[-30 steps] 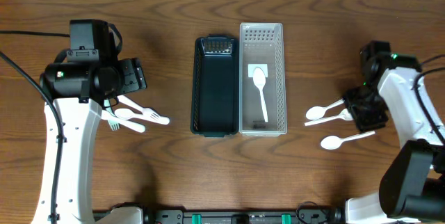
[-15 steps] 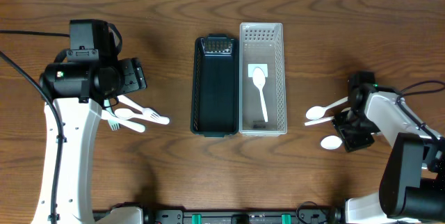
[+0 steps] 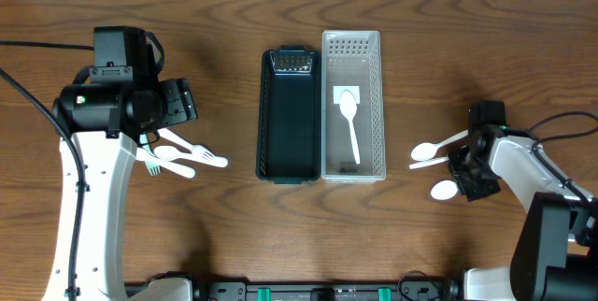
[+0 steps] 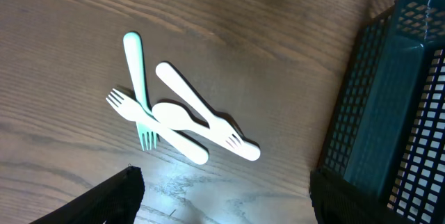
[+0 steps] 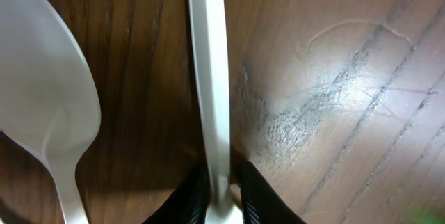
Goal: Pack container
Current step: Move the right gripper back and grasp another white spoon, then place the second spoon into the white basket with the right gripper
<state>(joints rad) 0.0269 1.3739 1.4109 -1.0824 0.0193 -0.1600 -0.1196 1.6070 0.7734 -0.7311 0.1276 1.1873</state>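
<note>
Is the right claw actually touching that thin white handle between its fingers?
Not touching yet. The right wrist view shows the right gripper still closing around the white handle, with a small gap visible.

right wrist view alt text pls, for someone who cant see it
The right gripper is closing on a slim white spoon handle between its two dark fingertips, on the brown wooden table. The bowl of a second white spoon lies just left of the handle.
</note>
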